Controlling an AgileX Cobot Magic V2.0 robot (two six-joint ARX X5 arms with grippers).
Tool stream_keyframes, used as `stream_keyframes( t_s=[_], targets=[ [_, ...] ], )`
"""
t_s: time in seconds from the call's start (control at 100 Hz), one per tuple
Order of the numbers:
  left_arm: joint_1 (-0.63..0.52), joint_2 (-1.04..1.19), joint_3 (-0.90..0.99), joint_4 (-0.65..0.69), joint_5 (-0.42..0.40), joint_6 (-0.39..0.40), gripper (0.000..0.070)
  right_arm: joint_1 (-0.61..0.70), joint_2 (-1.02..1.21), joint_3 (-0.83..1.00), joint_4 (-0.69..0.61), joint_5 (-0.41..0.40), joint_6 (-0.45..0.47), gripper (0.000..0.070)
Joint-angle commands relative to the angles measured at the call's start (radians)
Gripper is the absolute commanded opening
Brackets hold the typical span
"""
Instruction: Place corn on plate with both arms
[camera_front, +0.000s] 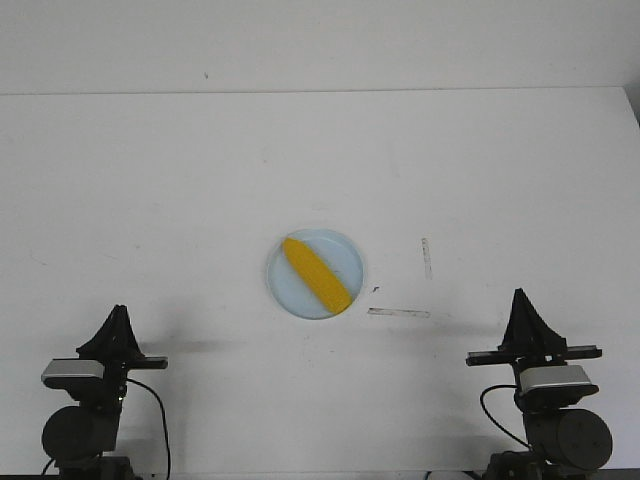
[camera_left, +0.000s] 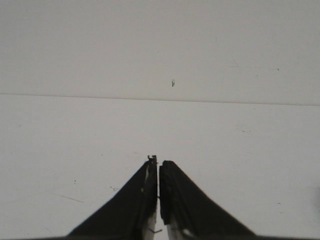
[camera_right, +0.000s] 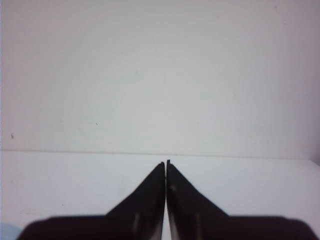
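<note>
The yellow-orange corn (camera_front: 317, 275) lies diagonally on the pale blue plate (camera_front: 345, 253) in the middle of the white table. My left gripper (camera_front: 118, 312) sits at the near left, shut and empty, well apart from the plate. In the left wrist view its jaws (camera_left: 158, 162) stand together over bare table. My right gripper (camera_front: 519, 294) sits at the near right, shut and empty, also apart from the plate. In the right wrist view it (camera_right: 166, 162) shows closed tips. A sliver of the plate's pale blue (camera_right: 7, 231) shows at that view's edge.
Two thin tape marks (camera_front: 398, 312) (camera_front: 426, 257) lie on the table right of the plate. The table's far edge (camera_front: 320, 91) meets a white wall.
</note>
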Motion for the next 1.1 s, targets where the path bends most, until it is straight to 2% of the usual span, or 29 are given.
stream_keyframes(
  t_s=[0.0,0.3,1.09],
  targets=[
    [-0.001,-0.002,-0.021,0.015,-0.002,0.001,0.0001,-0.006,-0.021,-0.048,0.039,0.000,0.037,0.0003],
    [-0.001,-0.002,-0.021,0.015,-0.002,0.001,0.0001,-0.006,-0.064,-0.214,0.116,-0.002,0.038,0.0003],
    [-0.001,-0.002,-0.021,0.015,-0.002,0.001,0.0001,-0.006,-0.064,-0.212,0.098,0.000,0.027,0.0003]
  ],
)
